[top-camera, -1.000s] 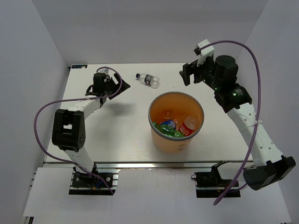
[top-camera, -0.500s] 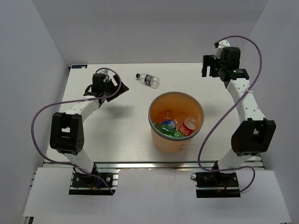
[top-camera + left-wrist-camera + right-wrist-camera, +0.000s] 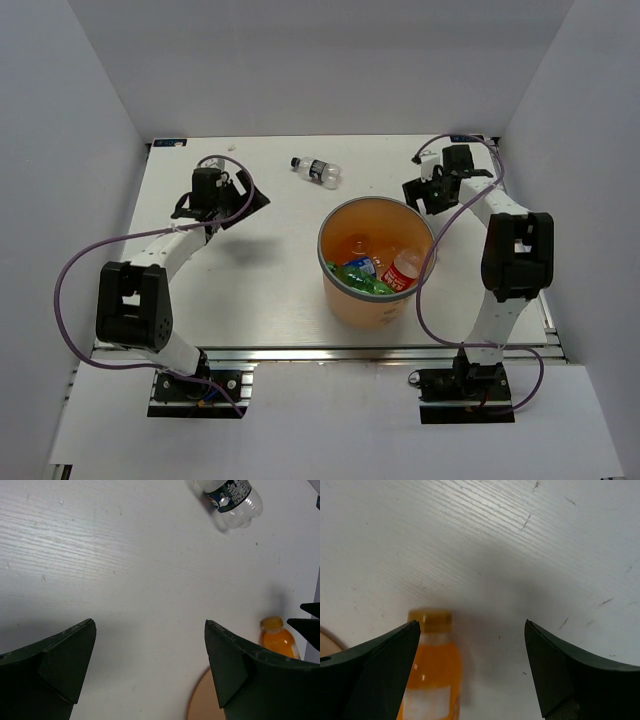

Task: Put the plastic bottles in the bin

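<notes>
The orange bin [image 3: 345, 295] stands mid-table and holds a green bottle [image 3: 366, 282], a red-labelled clear bottle [image 3: 404, 269] and something blue. A clear bottle with a dark label [image 3: 316, 171] lies on the table behind the bin; it also shows in the left wrist view [image 3: 231, 499]. An orange bottle [image 3: 432, 672] lies on the table between my right gripper's [image 3: 470, 625] open jaws, close to the left finger. This bottle also shows in the left wrist view [image 3: 278, 640]. My right gripper [image 3: 424, 192] sits low by the bin's far right rim. My left gripper [image 3: 236, 196] is open and empty, low over the table [image 3: 125, 580].
White walls enclose the table on the left, back and right. The bin's rim [image 3: 197, 707] shows at the bottom of the left wrist view. The right gripper's dark fingertips [image 3: 311, 625] show at the right edge of that view.
My right arm has swung down from high at the back right to the table beside the bin's far rim. My left gripper has drifted slightly left.
</notes>
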`<action>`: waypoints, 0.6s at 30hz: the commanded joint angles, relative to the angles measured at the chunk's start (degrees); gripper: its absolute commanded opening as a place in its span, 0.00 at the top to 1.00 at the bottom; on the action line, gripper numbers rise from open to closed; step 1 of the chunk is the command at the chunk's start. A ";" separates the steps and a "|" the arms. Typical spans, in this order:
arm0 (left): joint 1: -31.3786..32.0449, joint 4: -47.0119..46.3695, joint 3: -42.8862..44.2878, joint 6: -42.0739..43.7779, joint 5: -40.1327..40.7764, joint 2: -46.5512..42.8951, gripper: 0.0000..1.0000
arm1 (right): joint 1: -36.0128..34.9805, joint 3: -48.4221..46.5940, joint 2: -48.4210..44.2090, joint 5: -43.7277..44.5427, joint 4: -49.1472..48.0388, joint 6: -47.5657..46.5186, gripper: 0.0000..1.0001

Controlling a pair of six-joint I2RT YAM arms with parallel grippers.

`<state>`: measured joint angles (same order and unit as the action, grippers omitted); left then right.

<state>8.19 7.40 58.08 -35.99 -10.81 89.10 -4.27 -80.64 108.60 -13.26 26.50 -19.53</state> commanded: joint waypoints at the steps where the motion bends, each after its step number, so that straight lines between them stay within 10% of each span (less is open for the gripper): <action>1: -0.28 0.60 -0.87 0.48 1.23 -3.93 0.02 | 0.05 -0.31 1.96 -4.05 -0.31 -3.50 0.11; 18: -0.28 -0.71 -3.77 1.89 2.28 -5.25 0.02 | -1.35 8.74 -8.38 -5.82 -3.47 10.30 0.11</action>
<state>8.19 7.64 54.96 -35.09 -9.52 86.78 -5.50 -72.93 106.59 -18.15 25.15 -13.76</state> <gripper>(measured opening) 0.982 0.895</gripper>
